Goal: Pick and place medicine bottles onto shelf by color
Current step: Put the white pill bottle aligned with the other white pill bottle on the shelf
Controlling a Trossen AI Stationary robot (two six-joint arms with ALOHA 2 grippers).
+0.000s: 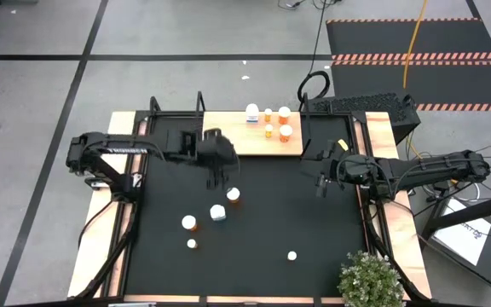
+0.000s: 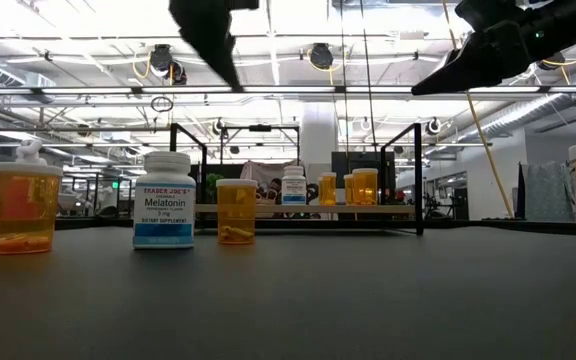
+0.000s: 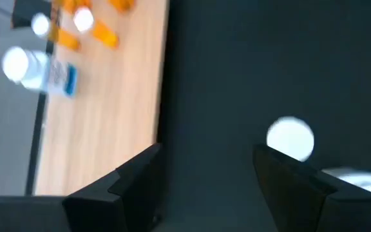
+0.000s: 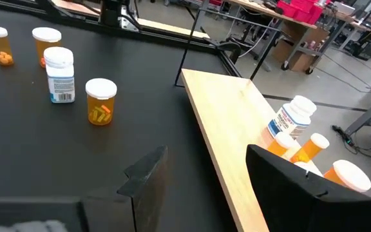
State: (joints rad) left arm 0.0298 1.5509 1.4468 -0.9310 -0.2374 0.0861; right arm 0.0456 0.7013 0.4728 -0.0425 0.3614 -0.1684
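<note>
The black table [image 1: 262, 230] is carrying the wooden shelf [image 1: 228, 136] along its far edge. On the shelf's right part a white bottle [image 1: 251, 112] and four orange bottles [image 1: 285, 132] are standing together. The left arm [image 1: 118, 149] is reaching in over the mat, its left gripper [image 1: 217, 176] hanging just above an orange bottle [image 1: 233, 195] with its fingers spread and holding nothing. The right arm [image 1: 424, 166] is stretching in from the other side, its right gripper [image 1: 320, 175] hovering near the shelf's right end, fingers also parted and empty. A white melatonin bottle [image 1: 217, 212] is standing beside another orange bottle [image 1: 190, 223]. Two small bottles [image 1: 192, 244] are sitting nearer the front, well apart.
</note>
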